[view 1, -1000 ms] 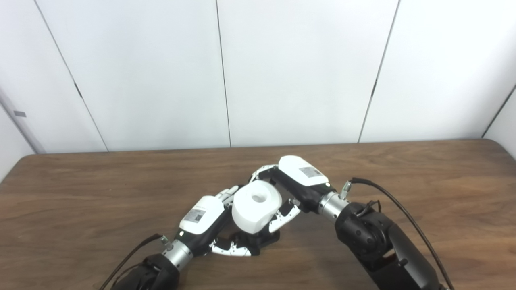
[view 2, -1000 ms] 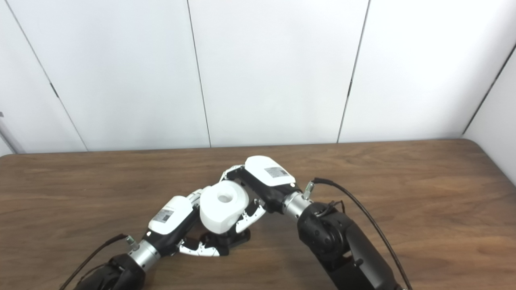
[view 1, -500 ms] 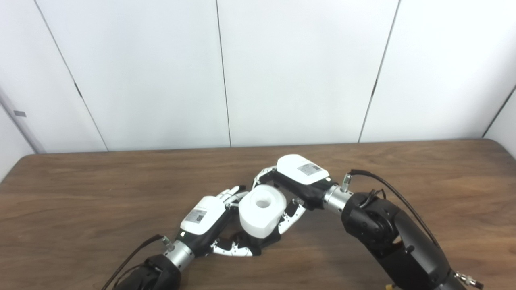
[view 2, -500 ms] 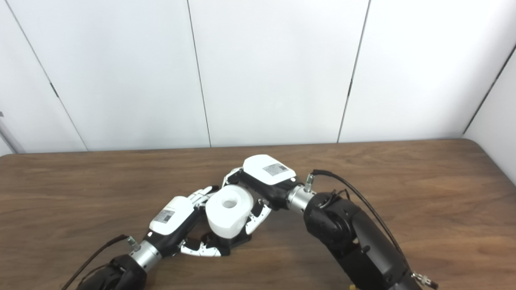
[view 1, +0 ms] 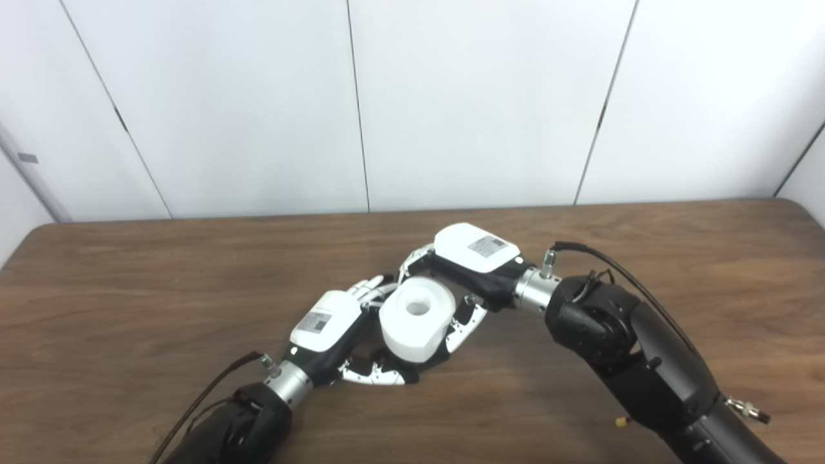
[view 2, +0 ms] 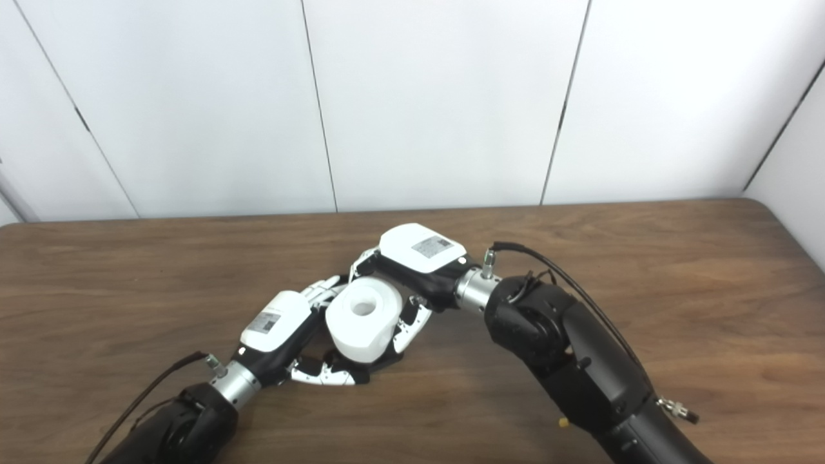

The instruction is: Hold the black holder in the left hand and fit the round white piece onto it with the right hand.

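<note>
1. On your far left, a black cable runs from the bottom edge up to the left wrist, lying over the wooden table.
2. Your left hand sits low over the table, its white back facing up with a small label on it. Its fingers reach past the far-left side of the white piece, and its thumb curls in under the near side. It is closed around the black holder.
3. You can see very little of the holder: only a dark sliver under the white piece, near the tabletop. Whether it rests on the table cannot be told.
4. The round white piece stands in the middle, between your two hands. It is a thick cylinder with a round hole in its upper face, and that face tilts slightly toward the camera. It sits right above the holder; whether it is fully seated cannot be told.
5. Your right hand comes in from the right, palm down, and clasps the white piece. Its fingers wrap over the far side and its thumb presses the near-right side.
6. Behind it, the silver wrist joins the black forearm, with a black cable arching over it.
</note>
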### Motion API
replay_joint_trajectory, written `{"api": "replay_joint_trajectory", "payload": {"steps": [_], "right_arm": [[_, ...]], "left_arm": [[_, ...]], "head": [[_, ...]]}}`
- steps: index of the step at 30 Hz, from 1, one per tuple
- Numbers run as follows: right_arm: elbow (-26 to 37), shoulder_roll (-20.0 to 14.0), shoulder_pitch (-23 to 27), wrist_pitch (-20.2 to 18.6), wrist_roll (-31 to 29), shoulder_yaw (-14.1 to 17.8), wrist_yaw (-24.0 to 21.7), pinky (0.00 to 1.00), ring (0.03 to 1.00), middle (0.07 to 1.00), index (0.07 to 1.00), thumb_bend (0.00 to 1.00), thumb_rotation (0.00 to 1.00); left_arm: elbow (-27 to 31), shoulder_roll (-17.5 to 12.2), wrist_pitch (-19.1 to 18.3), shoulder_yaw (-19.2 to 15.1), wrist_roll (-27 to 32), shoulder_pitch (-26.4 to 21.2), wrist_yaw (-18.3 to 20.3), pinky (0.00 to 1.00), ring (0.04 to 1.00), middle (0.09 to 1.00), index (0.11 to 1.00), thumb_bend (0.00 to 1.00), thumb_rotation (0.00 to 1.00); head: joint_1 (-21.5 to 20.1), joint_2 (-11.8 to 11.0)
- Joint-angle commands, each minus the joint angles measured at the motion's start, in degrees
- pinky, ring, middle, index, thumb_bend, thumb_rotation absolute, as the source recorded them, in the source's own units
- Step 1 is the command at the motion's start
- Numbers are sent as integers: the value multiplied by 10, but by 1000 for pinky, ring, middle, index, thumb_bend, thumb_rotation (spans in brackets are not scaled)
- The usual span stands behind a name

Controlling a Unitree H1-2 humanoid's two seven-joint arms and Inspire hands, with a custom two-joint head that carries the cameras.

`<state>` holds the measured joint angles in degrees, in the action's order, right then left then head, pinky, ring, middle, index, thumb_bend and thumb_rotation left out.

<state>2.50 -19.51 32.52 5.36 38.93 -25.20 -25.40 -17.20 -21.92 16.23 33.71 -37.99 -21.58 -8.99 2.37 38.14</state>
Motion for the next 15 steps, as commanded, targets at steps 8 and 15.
{"api": "replay_joint_trajectory", "payload": {"steps": [8,15], "right_arm": [[6,-9,28,28,14,-21,-26,617,748,734,483,521,142],[-12,-8,25,34,18,-26,-24,602,744,732,483,522,140]], "left_arm": [[-13,15,-24,47,-45,41,81,956,965,901,482,525,60],[-5,15,-30,49,-47,46,75,945,963,888,482,525,60]], "head": [[4,7],[5,11]]}}
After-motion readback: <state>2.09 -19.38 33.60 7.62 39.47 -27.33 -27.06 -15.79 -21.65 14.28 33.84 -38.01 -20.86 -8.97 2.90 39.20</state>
